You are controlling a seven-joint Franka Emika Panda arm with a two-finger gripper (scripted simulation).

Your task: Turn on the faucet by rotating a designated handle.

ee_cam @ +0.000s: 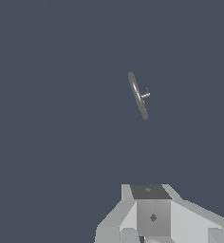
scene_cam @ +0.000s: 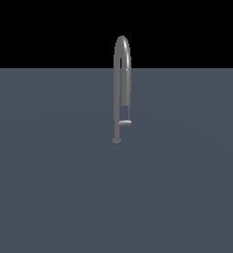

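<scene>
The faucet (scene_cam: 117,94) is a tall slim grey gooseneck pipe standing on a small round base on the flat grey floor (scene_cam: 49,188). Its arch is at the top and the spout tube comes down on the exterior view's right. The handle (scene_cam: 124,122) is a short flat light lever sticking out from the stem low down, just under the spout's end. In the wrist view the faucet (ee_cam: 137,95) shows small and from above, with the handle (ee_cam: 145,95) beside it. My gripper (ee_cam: 150,191) shows only in the wrist view, far from the faucet and holding nothing. Its jaws are not distinguishable.
The grey floor (ee_cam: 47,118) runs all around the faucet, with a black background (scene_cam: 39,29) behind it. The arm does not show in the exterior view.
</scene>
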